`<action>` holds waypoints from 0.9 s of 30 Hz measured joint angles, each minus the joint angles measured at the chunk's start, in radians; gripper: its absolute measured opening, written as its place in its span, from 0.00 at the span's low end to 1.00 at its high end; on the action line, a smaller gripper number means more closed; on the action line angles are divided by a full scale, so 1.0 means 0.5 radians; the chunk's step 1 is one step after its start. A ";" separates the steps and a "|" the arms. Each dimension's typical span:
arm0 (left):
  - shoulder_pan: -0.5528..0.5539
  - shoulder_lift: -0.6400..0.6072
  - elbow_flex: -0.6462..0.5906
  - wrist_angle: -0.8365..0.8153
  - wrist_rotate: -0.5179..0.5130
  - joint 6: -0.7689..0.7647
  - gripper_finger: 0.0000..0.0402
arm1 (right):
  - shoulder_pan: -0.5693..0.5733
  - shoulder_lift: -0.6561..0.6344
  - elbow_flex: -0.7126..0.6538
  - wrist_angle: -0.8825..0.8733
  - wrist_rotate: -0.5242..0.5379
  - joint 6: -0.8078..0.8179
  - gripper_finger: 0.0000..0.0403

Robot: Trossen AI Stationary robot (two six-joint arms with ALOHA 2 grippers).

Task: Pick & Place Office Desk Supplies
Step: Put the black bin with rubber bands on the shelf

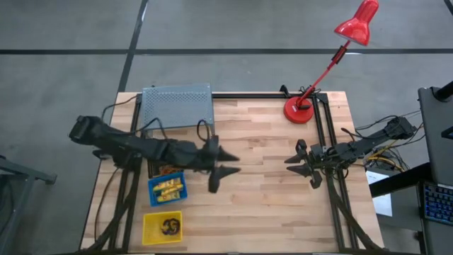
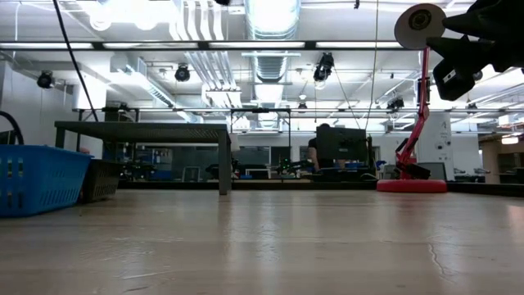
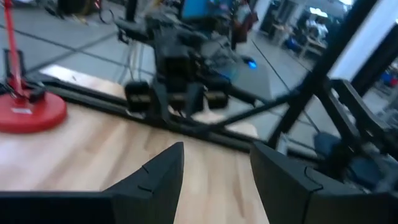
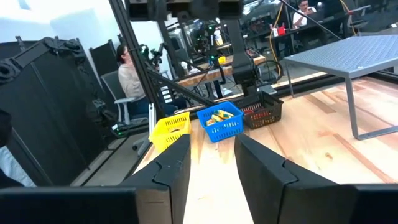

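The supplies lie in small bins near the table's left edge. Yellow tubes (image 1: 167, 188) fill the blue bin (image 1: 153, 195), seen also as the blue bin (image 4: 221, 122). Dark rings (image 1: 169, 226) sit in the yellow bin (image 1: 150, 230). Red and orange bands (image 4: 256, 111) show in the black bin (image 4: 264, 116), which my left arm half hides from above. My left gripper (image 1: 234, 163) hovers open over the table's middle, fingers pointing right. My right gripper (image 1: 290, 166) hovers open, facing it from the right. Neither holds anything.
A grey perforated metal riser (image 1: 177, 106) stands at the far left of the table. The red lamp's base (image 1: 299, 110) sits at the far right, and its head (image 1: 357, 25) reaches beyond the table. Bare wood (image 1: 262, 205) lies between and in front of the grippers. A person (image 4: 127, 74) sits beyond the table.
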 joint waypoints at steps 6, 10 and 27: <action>0.113 0.057 0.000 0.182 0.006 0.150 0.47 | 0.000 0.000 0.000 0.000 0.000 0.000 0.30; 0.130 0.029 0.001 0.182 0.013 0.378 0.47 | 0.000 0.000 0.000 0.001 0.000 0.000 0.31; 0.130 -0.681 -0.150 -0.602 0.013 0.659 0.47 | 0.000 -0.001 0.000 0.001 0.000 0.000 0.29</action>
